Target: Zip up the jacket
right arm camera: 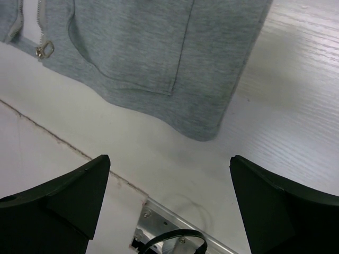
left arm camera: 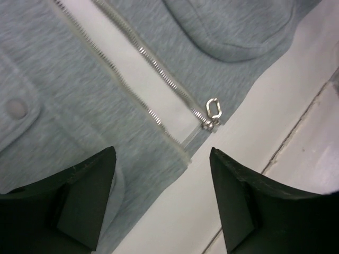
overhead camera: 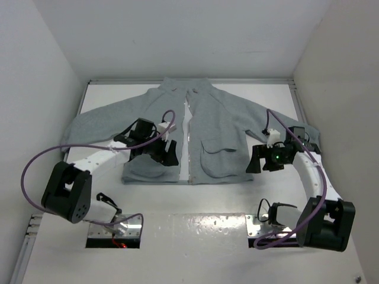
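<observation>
Zipping looks just at its start: the jacket (overhead camera: 219, 124) lies flat and unzipped on the table (overhead camera: 213, 200), the left gripper (left arm camera: 160, 157) and right gripper (right arm camera: 169, 161) hang wide open and empty above its bottom edge, and next, I think, one must pinch the small pull (left arm camera: 213, 108) there.
</observation>
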